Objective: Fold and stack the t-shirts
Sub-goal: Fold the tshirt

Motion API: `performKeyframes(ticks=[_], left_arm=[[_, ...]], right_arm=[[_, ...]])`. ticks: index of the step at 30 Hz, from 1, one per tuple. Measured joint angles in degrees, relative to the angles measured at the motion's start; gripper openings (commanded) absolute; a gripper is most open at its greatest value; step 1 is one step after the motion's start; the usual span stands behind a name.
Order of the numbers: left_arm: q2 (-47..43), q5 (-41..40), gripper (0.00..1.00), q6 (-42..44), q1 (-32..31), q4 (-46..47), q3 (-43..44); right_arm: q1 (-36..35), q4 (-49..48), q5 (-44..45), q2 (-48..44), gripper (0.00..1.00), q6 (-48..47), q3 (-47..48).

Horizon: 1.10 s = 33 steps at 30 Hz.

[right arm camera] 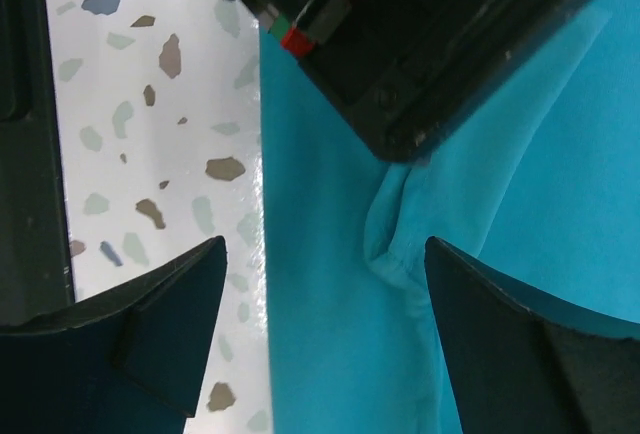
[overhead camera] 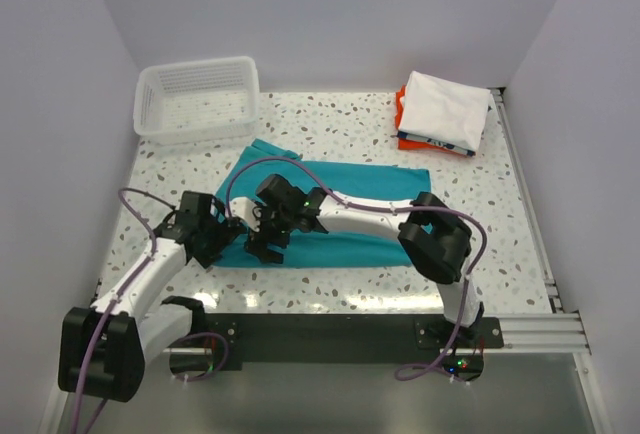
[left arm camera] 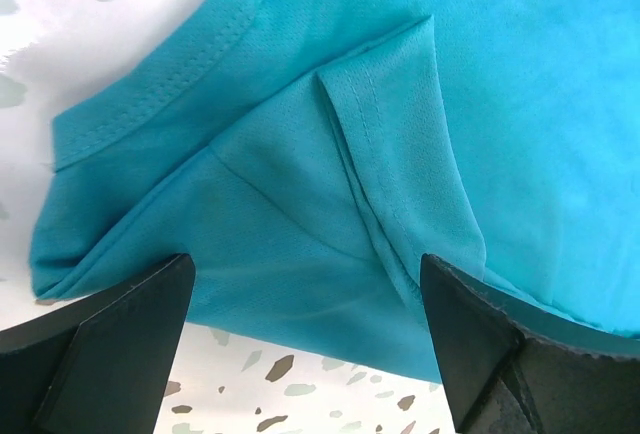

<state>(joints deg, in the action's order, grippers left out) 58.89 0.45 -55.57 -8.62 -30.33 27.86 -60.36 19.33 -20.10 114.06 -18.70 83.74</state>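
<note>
The teal t-shirt [overhead camera: 345, 204] lies partly folded across the middle of the table. My left gripper [overhead camera: 222, 241] is open at the shirt's left end; in the left wrist view its open fingers [left arm camera: 110, 344] frame a folded sleeve and hem of the teal cloth [left arm camera: 330, 184]. My right gripper [overhead camera: 265, 244] is open over the shirt's near-left edge, close to the left gripper; in the right wrist view the teal edge [right arm camera: 330, 334] runs between its fingers [right arm camera: 170, 324]. A folded stack with the white t-shirt [overhead camera: 445, 109] on top of orange and dark-edged ones sits at the back right.
A white slatted basket [overhead camera: 198, 99] stands at the back left. A metal rail [overhead camera: 525, 204] runs along the table's right edge. The left gripper's body [right arm camera: 430, 44] crowds the top of the right wrist view.
</note>
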Motion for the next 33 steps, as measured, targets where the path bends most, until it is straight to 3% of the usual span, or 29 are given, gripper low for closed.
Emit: performKeyframes(ticks=[3,9,10,13,22,33], left_arm=[[-1.7,-1.7,1.00,-0.8,0.0,-1.1,0.0],[-2.5,-3.5,1.00,-1.1,0.3,-2.1,0.0],[-2.5,-3.6,1.00,-1.1,0.3,-2.1,0.0],[-2.0,-3.8,1.00,-1.1,0.4,-2.1,0.0],[-1.2,-4.2,1.00,-1.1,0.6,-2.2,-0.5],[-1.9,-5.1,1.00,-1.0,1.1,-2.7,-0.6]], right_arm=[[-0.1,0.1,-0.4,2.7,0.65,-1.4,2.7],[-0.1,0.4,0.9,5.1,0.59,-2.5,3.4],[-0.1,0.5,1.2,5.3,0.49,-2.6,3.4],[-0.1,0.4,1.6,5.6,0.31,-3.3,3.4],[-0.1,-1.5,4.5,5.6,0.03,-2.4,3.4],[0.0,-2.8,7.5,5.6,0.00,-0.1,3.3]])
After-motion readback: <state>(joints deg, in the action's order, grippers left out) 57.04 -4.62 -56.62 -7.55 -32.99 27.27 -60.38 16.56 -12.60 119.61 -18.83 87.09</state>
